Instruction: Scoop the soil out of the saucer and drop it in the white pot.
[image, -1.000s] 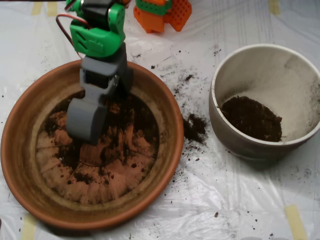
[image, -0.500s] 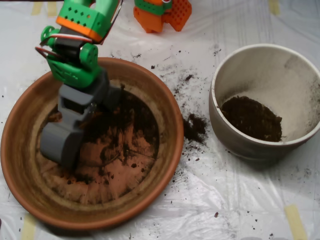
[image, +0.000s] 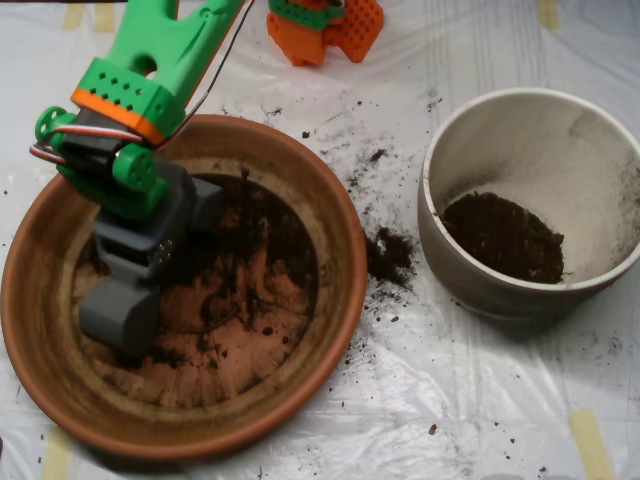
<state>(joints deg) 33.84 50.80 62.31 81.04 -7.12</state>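
Observation:
The terracotta saucer (image: 330, 215) fills the left half of the overhead view. Thin dark soil (image: 255, 235) is smeared over its base, thickest toward the upper middle, with bare orange patches lower down. My grey scoop (image: 120, 318) hangs from the green arm and sits low over the left part of the saucer's base, near the inner wall. The white pot (image: 520, 130) stands to the right, apart from the saucer. A mound of soil (image: 503, 236) lies in its near side.
A clump of spilled soil (image: 388, 256) lies on the plastic sheet (image: 430, 400) between saucer and pot, with crumbs scattered around. An orange and green part (image: 325, 25) stands at the top edge. Tape strips (image: 590, 440) hold the sheet.
The arm has swung left. The scoop moved from the middle of the saucer to its left side and a little lower in the picture. The soil in the pot is unchanged.

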